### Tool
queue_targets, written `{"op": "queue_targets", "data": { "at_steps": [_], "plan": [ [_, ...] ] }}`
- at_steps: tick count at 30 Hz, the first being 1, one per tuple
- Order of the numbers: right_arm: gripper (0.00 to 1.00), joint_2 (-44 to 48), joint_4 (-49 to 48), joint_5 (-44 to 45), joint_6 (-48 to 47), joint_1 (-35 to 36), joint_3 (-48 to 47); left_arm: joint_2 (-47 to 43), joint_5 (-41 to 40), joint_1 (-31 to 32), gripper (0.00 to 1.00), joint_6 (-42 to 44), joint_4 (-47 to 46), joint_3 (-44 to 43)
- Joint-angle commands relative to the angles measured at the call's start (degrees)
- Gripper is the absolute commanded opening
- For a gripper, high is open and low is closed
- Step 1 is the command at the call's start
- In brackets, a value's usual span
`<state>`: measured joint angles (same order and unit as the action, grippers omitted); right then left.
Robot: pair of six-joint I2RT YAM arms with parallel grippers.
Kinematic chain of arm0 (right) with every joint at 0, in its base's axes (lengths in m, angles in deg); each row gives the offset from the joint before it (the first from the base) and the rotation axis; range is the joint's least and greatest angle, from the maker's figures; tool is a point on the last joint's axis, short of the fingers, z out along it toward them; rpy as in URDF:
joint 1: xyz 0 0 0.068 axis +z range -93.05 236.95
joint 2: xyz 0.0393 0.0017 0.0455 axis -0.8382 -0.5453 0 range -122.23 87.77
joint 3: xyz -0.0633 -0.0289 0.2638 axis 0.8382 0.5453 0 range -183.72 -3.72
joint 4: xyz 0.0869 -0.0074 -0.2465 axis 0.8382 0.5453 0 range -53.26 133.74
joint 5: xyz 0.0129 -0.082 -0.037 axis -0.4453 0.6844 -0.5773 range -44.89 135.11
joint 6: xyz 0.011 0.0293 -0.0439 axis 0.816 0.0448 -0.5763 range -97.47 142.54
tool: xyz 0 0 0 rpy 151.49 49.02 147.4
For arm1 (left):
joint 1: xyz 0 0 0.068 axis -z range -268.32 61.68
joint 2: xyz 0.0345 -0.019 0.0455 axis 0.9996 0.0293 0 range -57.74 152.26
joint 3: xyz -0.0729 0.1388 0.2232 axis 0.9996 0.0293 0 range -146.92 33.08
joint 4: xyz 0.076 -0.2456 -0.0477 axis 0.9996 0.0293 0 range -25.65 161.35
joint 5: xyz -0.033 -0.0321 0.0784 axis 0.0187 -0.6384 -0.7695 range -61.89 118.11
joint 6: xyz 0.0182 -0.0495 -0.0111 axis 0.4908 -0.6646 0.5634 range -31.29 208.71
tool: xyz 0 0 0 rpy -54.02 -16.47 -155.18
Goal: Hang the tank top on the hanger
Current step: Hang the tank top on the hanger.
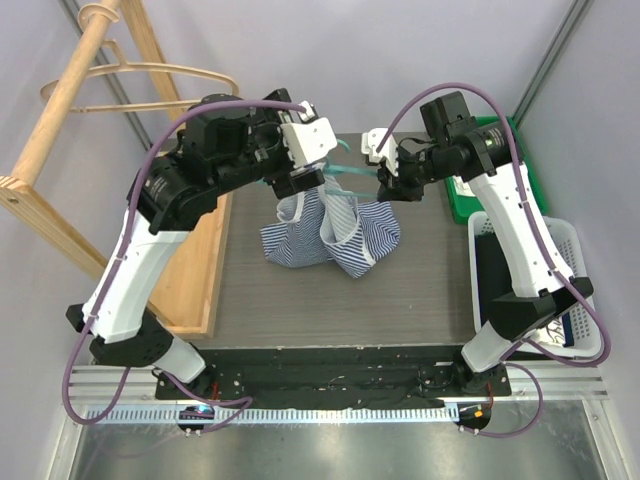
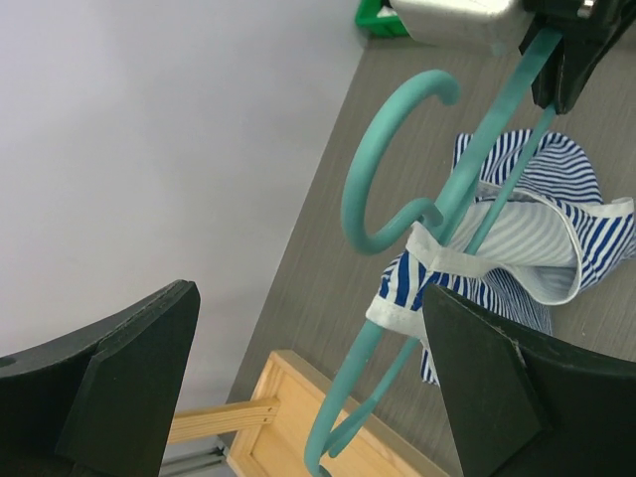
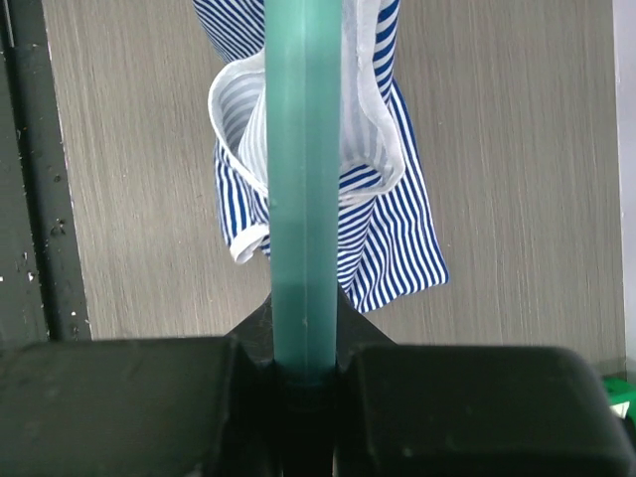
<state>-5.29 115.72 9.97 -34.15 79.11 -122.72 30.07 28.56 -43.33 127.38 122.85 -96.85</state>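
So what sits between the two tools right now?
The hanger, clamped in the right tool, reaches toward the left tool with the tank top hanging from it, as the top external view shows.

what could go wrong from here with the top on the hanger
1. The tank top hangs bunched, seemingly from one strap near the hook of the hanger; it may slide off.
2. Only the right gripper clamps the hanger, at one end, so it may tilt. The left gripper is open.
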Motion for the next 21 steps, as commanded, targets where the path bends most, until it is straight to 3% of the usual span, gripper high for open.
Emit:
{"op": "queue_targets", "data": {
  "at_steps": [1,15,18,21],
  "plan": [
    [0.01,2.3,7.2,-2.1,-1.4,0.1,0.3,0.3,1.7,0.2,1.00,1.2,-0.6,2.9],
    [0.01,4.5,7.2,-4.8,-2.0,0.2,1.6,0.3,9.5,0.2,0.99,2.1,3.5,8.2],
    [0.01,4.8,7.2,-4.9,-2.2,0.2,2.1,0.4,10.3,0.2,0.86,2.3,3.6,9.3],
    [0.01,5.0,7.2,-4.9,-2.1,0.2,2.1,0.6,10.8,0.2,0.58,2.5,3.8,9.8]
  ]
}}
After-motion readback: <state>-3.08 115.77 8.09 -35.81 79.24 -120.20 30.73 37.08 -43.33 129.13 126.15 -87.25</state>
